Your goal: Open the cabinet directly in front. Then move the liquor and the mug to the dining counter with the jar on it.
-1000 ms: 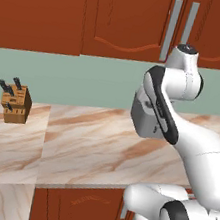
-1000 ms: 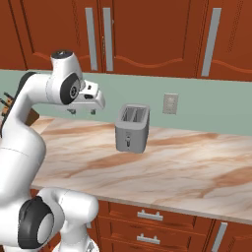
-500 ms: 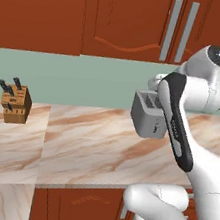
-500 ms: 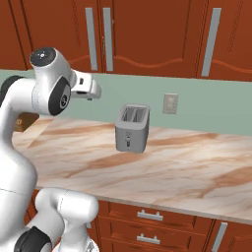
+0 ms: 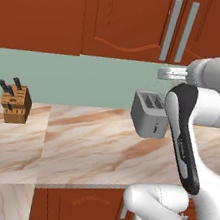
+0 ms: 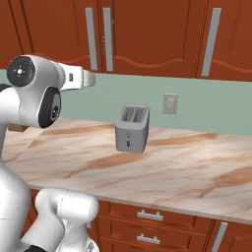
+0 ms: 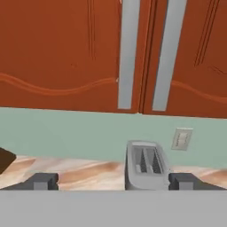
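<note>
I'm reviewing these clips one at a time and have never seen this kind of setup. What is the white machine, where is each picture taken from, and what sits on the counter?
Everything here is rendered, not filmed. The white machine is a robot arm on a base that can drive. Two pictures come from cameras on that base, behind the arm to its left and right, so they show one kitchen from two sides. The third comes from a camera on the hand, looking along the gripper, whose two dark fingertips stand wide apart with nothing between them.

On the marble counter stand a grey toaster and, further left, a wooden knife block. Above hangs the reddish-brown cabinet, doors closed, with long grey bar handles. The hand is raised towards those handles, not touching them. A wall outlet sits beside the toaster.
</note>
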Controlling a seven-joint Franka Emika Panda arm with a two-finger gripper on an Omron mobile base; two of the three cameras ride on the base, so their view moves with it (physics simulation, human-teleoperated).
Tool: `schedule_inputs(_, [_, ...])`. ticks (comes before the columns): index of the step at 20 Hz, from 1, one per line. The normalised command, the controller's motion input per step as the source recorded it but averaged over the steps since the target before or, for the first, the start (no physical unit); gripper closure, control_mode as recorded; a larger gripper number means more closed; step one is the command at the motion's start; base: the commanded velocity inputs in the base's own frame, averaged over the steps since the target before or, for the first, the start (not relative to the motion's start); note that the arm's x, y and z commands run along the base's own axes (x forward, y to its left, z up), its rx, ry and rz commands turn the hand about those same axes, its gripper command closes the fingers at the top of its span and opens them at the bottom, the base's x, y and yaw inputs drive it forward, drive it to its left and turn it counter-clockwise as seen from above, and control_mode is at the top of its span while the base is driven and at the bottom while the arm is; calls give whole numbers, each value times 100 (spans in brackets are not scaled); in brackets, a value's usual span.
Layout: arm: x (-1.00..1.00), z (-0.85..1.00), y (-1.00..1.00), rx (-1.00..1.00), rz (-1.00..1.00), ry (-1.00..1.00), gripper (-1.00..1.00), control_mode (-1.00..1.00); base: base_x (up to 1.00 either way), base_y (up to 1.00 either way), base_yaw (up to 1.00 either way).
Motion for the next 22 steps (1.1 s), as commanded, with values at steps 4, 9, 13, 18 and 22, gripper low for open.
schedule_inputs(4, [-41, 24, -14, 6, 0, -30, -100, -100, 0, 0, 0])
schedule_inputs(9, [-40, 16, -16, 8, 0, -30, -100, -100, 0, 0, 0])
schedule_inputs(13, [-9, 1, 0, 1, 0, -9, -100, -100, 0, 0, 0])
schedule_inputs(18, [3, 15, 0, 0, 0, -5, -100, -100, 0, 0, 0])
schedule_inputs(22, [30, 27, 0, 0, 0, 0, -100, -100, 0, 0, 0])
